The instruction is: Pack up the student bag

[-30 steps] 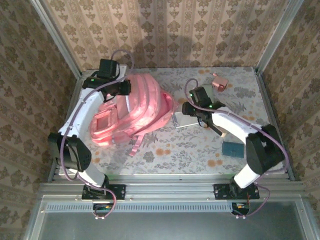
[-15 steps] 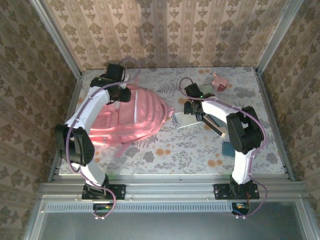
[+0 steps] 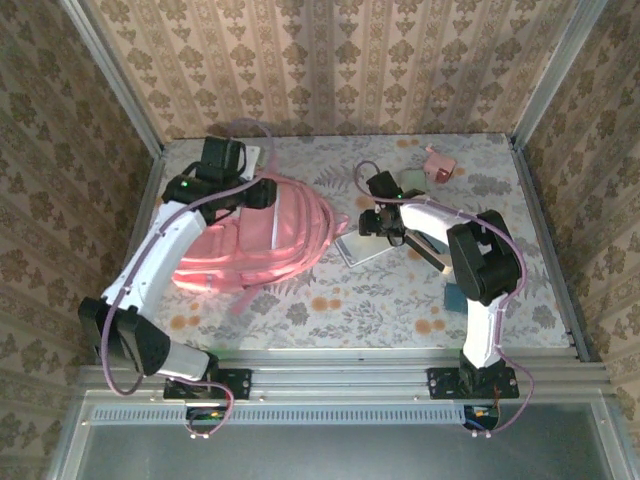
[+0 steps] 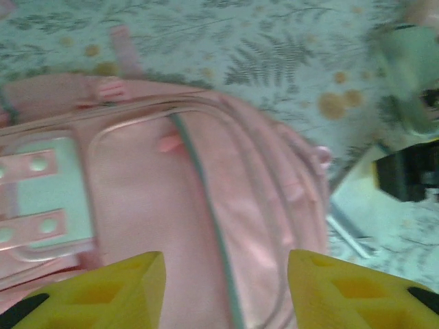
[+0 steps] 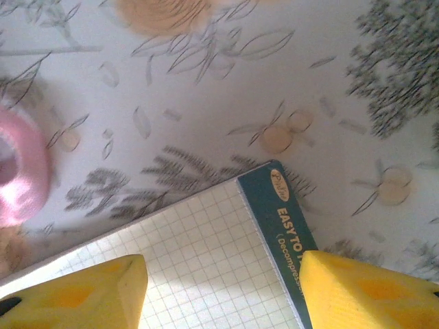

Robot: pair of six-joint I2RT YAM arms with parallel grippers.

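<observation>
Find the student bag [image 3: 250, 240] lying flat on the left half of the table [image 3: 330, 310], front pockets up, closer to the left edge than the right. Read its long axis as slanting from near-left toward mid-table, bottom end left, top end with the carry loop pointing right. Note the left gripper [image 3: 264, 193] poised directly over the bag's far side, yellow fingers [image 4: 116, 288] parted to a middling gap, holding nothing, pink fabric showing between them. Cannot tell whether the main zip stands open.

Move right to the notebook [image 3: 358, 247], just beside the bag's top end. See the right gripper [image 3: 386, 223] low over its far corner, fingers [image 5: 357, 288] spread astride the squared page and blue spine, not clamped on it. Judge this arm nearer the notebook, with the bag's top end to its left, so probably a short carry leftward along that axis.

Farther right, spot a small pink box [image 3: 438, 163] by the far-right corner.
</observation>
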